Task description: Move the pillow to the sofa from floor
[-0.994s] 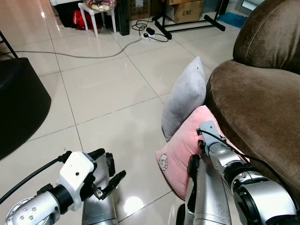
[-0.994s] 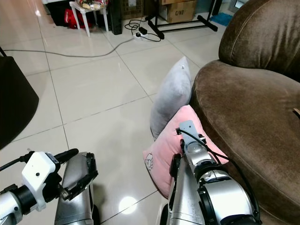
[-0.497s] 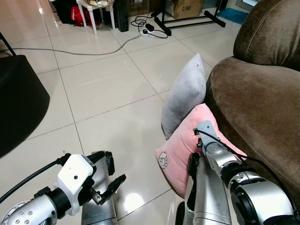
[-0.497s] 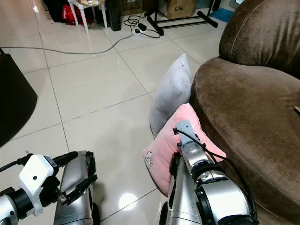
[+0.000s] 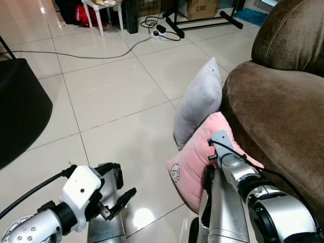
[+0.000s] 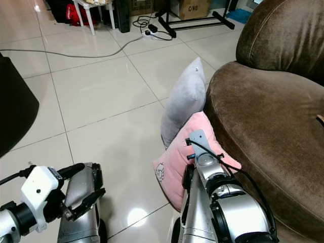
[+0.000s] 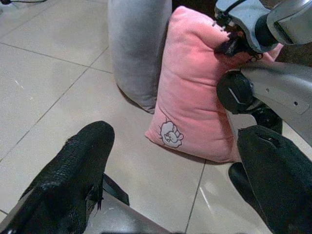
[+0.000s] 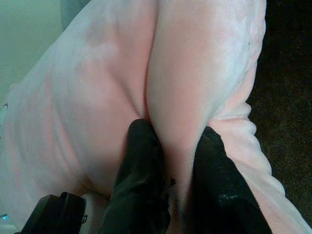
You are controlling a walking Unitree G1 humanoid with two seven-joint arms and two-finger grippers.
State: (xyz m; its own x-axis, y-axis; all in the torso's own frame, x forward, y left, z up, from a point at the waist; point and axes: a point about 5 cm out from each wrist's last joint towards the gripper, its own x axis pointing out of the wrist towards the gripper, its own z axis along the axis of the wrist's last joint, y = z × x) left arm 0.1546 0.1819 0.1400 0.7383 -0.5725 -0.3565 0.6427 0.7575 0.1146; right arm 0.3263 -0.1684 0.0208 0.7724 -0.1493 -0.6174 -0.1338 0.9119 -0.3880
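Floor (image 5: 116, 96) — glossy pale tiles, dark grout | pink pillow (image 5: 195, 159) stands on edge on it, leaning on the brown sofa (image 5: 276, 109) | grey pillow (image 5: 198, 104) upright just behind, touching the pink one | grey cable (image 5: 76, 54) trails across the far tiles — white stool (image 5: 101, 12) and black stand (image 5: 197, 23) beyond.
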